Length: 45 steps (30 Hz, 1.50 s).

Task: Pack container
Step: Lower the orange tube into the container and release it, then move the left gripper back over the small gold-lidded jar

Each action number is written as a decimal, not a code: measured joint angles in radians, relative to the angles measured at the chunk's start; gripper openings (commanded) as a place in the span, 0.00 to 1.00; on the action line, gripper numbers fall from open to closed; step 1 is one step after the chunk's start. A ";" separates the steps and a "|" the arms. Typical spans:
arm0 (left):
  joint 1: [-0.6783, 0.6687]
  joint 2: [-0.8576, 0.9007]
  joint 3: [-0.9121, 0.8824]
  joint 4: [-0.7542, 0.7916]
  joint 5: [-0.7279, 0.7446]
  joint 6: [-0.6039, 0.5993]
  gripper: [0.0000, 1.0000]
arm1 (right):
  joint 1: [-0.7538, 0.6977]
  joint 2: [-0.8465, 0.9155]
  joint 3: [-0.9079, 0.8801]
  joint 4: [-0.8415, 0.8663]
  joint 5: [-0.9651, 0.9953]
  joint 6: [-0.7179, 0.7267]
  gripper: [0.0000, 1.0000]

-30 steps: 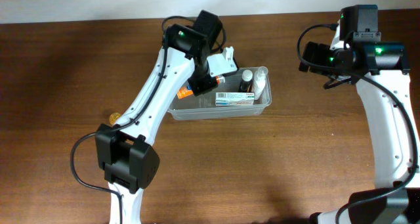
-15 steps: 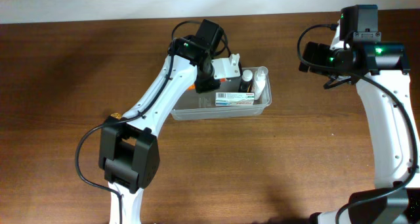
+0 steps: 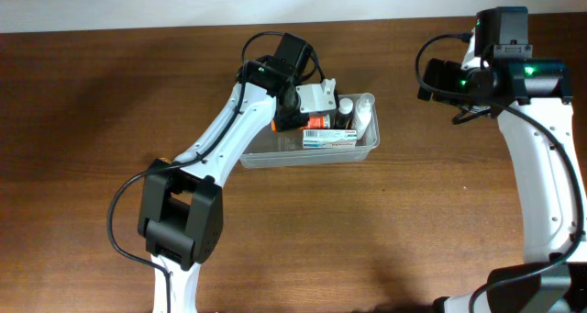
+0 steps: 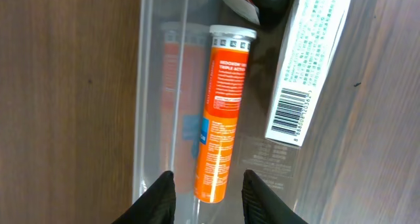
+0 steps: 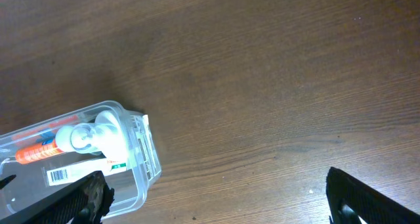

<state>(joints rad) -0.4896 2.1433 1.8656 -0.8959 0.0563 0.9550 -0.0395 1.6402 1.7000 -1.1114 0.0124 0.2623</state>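
The clear plastic container [image 3: 367, 150] sits on the table at centre. It holds an orange tube [image 4: 222, 112], a white box with a barcode [image 4: 307, 66], a dark bottle [image 3: 344, 106] and a white bottle [image 3: 363, 111]. My left gripper [image 4: 209, 196] is open just above the container, its fingers either side of the orange tube's lower end, not touching it. The tube lies along the container's wall. My right gripper [image 5: 216, 198] is open and empty above bare table, right of the container [image 5: 141, 178].
A small yellow thing [image 3: 160, 162] peeks out beside the left arm's elbow on the wooden table [image 3: 385, 230]. The right arm stands at the right side.
My left gripper has moved right over the container. The orange tube now lies inside the container, free of the fingers. The right arm has not moved.
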 measured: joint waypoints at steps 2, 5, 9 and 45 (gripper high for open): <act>0.000 0.000 -0.005 0.000 0.000 0.000 0.34 | 0.000 0.000 0.000 0.000 0.000 0.000 0.98; 0.000 0.000 -0.007 0.000 0.000 0.000 0.34 | 0.000 0.000 0.000 0.000 0.000 0.001 0.98; 0.000 0.000 -0.007 0.003 -0.026 -0.040 0.34 | 0.000 0.000 0.000 0.000 0.000 0.000 0.98; 0.599 -0.343 -0.023 -0.515 -0.025 -0.845 0.99 | 0.000 0.000 0.000 0.000 0.000 0.000 0.98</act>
<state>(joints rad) 0.1097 1.8008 1.8427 -1.4109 0.0315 0.1101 -0.0395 1.6402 1.7000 -1.1114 0.0124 0.2623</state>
